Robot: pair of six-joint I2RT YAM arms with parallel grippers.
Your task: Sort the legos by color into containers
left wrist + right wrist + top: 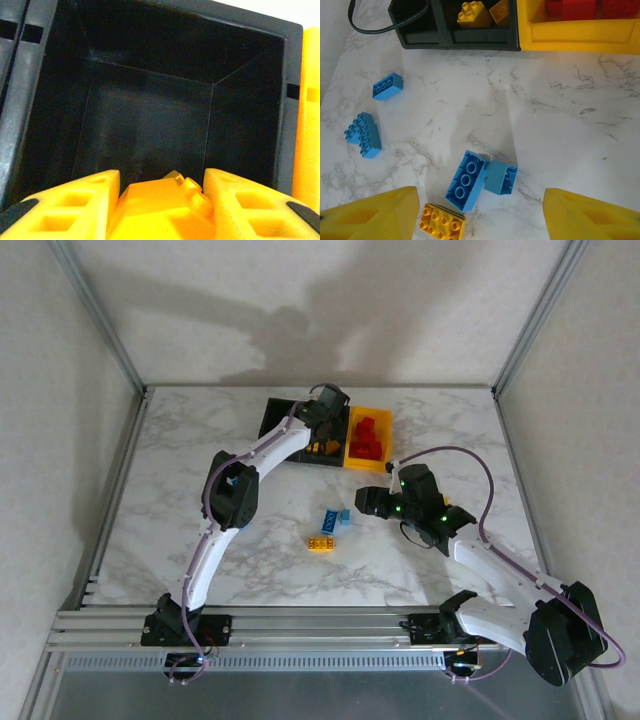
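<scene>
Left claw is clamped on a yellow brick. Its two yellow fingers press against the brick's sides, and it hangs over the open mouth of the middle black bin. In the left wrist view, the part of that bin's floor that can be seen is dark and bare.

The three bins stand in a row, wall to wall. The left black bin is on one side of the middle bin and the yellow bin on the other. A black cable curls from the left claw above the left black bin. In the right wrist view, two sorted yellow bricks lie in the middle bin and red bricks lie in the yellow bin.

Loose bricks lie on the white marbled table, well apart from the bins. Farthest left is a blue stepped cluster, studs up. Near it is a small blue brick, underside up. Further right a flat yellow plate brick lies studs up, just beside a long blue brick turned underside up. A second blue brick lies on its side, touching the long one.

Right claw hovers above this last group. Its yellow fingers stand wide apart with nothing held between them.
</scene>
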